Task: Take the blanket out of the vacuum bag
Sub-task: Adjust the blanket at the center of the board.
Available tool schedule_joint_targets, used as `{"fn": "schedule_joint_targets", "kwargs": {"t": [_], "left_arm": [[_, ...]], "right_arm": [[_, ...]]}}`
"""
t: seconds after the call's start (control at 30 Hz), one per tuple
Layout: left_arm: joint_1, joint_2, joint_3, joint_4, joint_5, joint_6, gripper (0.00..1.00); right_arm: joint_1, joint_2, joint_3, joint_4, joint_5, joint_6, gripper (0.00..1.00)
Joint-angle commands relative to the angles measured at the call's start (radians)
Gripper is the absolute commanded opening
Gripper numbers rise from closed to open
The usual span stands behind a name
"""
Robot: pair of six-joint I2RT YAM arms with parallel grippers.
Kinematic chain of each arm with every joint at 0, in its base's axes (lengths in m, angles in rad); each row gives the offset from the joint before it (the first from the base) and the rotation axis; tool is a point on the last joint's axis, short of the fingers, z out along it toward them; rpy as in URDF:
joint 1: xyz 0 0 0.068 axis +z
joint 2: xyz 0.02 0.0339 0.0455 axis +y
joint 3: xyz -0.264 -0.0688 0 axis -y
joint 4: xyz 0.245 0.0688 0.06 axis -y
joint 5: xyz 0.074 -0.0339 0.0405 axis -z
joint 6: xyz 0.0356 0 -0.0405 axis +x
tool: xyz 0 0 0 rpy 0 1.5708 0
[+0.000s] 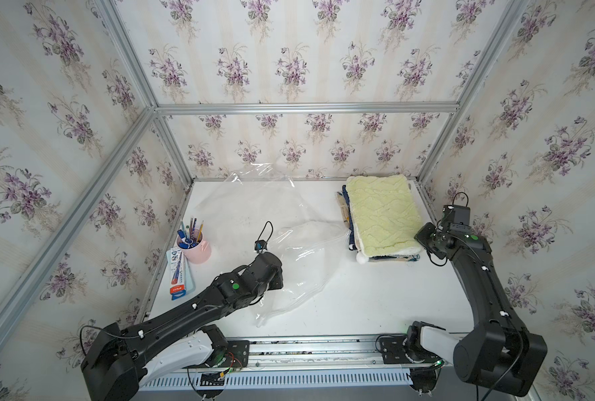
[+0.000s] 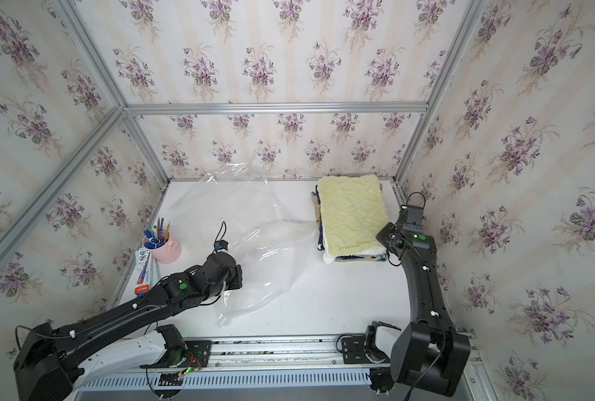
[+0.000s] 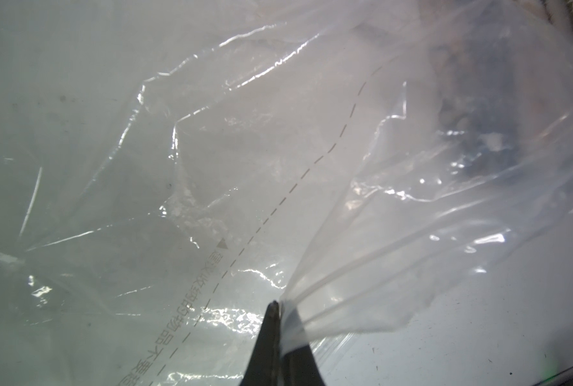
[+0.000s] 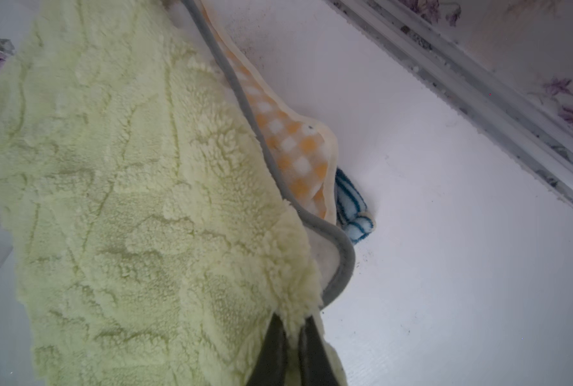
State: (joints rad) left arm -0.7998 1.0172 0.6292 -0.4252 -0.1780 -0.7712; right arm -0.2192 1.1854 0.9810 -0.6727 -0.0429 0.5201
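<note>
The vacuum bag lies crumpled and see-through on the white table's middle and left, with nothing visible inside it. My left gripper is shut on a gathered edge of the bag, near the bag's front left. The blanket, pale green fleece, lies folded on top of a cloth stack at the back right, outside the bag. My right gripper is shut on the blanket's near right corner, with fleece pinched between the jaws.
Under the blanket lie an orange checked cloth and a blue striped cloth. A pink cup of pens and a flat box stand at the table's left edge. The aluminium frame rail runs close past the stack.
</note>
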Motion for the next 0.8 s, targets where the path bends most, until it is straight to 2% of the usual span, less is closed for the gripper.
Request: {"fn": "schedule_joint_targets", "kwargs": {"t": [0.0, 0.13, 0.2, 0.27, 0.33, 0.43, 0.5, 0.57, 0.67, 0.7, 0.77], "left_arm": [[0.0, -0.001, 0.008, 0.014, 0.008, 0.007, 0.06], [0.001, -0.009, 0.007, 0.004, 0.0, 0.006, 0.07], [0.001, -0.015, 0.01, -0.005, 0.009, 0.006, 0.12], [0.001, -0.029, 0.012, -0.016, 0.025, 0.016, 0.23], [-0.001, -0.055, 0.017, -0.03, 0.046, 0.031, 0.45], [-0.001, -0.104, 0.04, -0.072, 0.071, 0.064, 0.71], [-0.003, -0.137, 0.063, -0.102, 0.097, 0.091, 0.84], [-0.007, -0.17, 0.086, -0.12, 0.128, 0.131, 0.89], [-0.014, -0.221, 0.115, -0.145, 0.164, 0.195, 0.94], [-0.015, -0.239, 0.124, -0.158, 0.16, 0.214, 0.92], [-0.015, -0.28, 0.131, -0.184, 0.106, 0.221, 0.73]], "right_arm": [[0.0, 0.016, 0.006, 0.036, -0.015, 0.004, 0.36], [0.001, -0.019, 0.018, 0.022, 0.013, 0.002, 0.48], [0.0, -0.038, 0.03, 0.015, 0.017, 0.001, 0.51], [0.0, -0.044, 0.052, 0.013, 0.016, 0.002, 0.53], [0.0, -0.044, 0.084, 0.009, -0.004, 0.005, 0.54], [0.0, -0.054, 0.123, 0.013, -0.038, 0.007, 0.56], [0.008, -0.07, 0.127, 0.034, -0.1, 0.015, 0.56], [0.053, -0.086, 0.123, 0.05, -0.127, 0.026, 0.55], [0.17, -0.101, 0.118, 0.058, -0.081, 0.032, 0.53], [0.204, -0.107, 0.116, 0.063, -0.07, 0.036, 0.52], [0.244, -0.119, 0.104, 0.08, -0.069, 0.031, 0.49]]}}
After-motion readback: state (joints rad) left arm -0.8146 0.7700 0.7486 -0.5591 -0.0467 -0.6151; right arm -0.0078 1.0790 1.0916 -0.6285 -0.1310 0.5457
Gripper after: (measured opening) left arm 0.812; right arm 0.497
